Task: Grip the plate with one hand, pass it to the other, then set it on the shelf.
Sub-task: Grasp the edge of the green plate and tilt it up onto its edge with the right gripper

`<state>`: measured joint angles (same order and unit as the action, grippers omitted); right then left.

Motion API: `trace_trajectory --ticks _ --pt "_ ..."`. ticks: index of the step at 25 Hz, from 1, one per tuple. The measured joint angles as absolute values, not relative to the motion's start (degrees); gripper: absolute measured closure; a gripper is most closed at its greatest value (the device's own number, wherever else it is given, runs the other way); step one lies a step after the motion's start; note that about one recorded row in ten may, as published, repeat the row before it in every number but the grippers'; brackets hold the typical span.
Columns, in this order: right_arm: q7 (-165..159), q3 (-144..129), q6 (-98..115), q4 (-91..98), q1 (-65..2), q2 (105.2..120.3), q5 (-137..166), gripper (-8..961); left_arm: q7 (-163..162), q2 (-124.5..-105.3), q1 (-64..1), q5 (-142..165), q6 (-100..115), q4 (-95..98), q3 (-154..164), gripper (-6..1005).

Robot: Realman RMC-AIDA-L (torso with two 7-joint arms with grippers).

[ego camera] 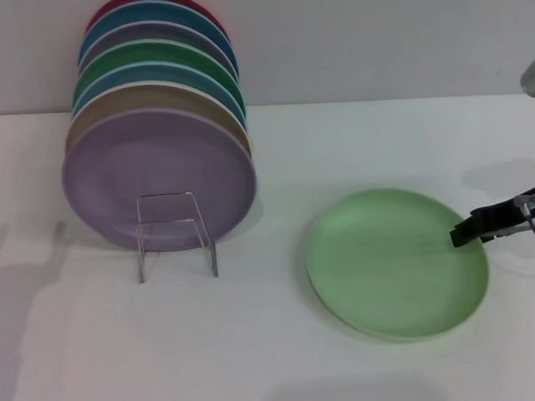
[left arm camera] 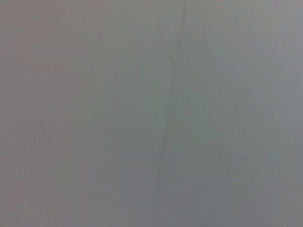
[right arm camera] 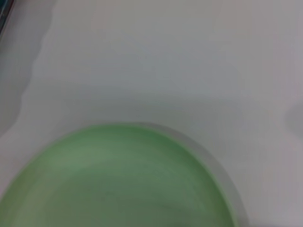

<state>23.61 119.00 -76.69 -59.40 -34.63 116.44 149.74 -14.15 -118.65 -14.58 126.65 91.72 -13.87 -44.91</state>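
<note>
Nearest my head camera is the round pale mint-green plate, lying flat on the white table, to my right of centre and well apart from the rack. My right gripper, black with jointed links, reaches in from the right edge, its tip at the plate's right rim. Whether the fingers are released or clenched on the rim I cannot tell; only a dark tip shows there. I judge it comes down steeply at the edge because a flat plate offers nothing to pinch but its rim. The right wrist view shows the plate's edge close up against bare table. My left gripper is out of sight; its wrist camera sees only a plain grey surface, so I take that arm as parked.

On my left, the thin silvery wire plate rack holds a row of plates on edge, a lavender plate at the front, with tan, blue, darker green and red ones behind. Its small square front loop stands free.
</note>
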Motion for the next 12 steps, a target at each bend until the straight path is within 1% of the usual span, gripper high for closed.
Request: trace_trajectory --ticks 7,12 --pt "23.55 119.2 -76.89 -59.32 -34.62 116.46 150.39 626 -14.15 -118.59 -14.59 126.65 92.38 -13.72 -44.91 184" --pt "23.53 119.23 -77.01 -59.3 -34.58 116.46 151.05 697 -14.15 -118.56 -14.59 126.65 92.72 -13.7 -44.91 184"
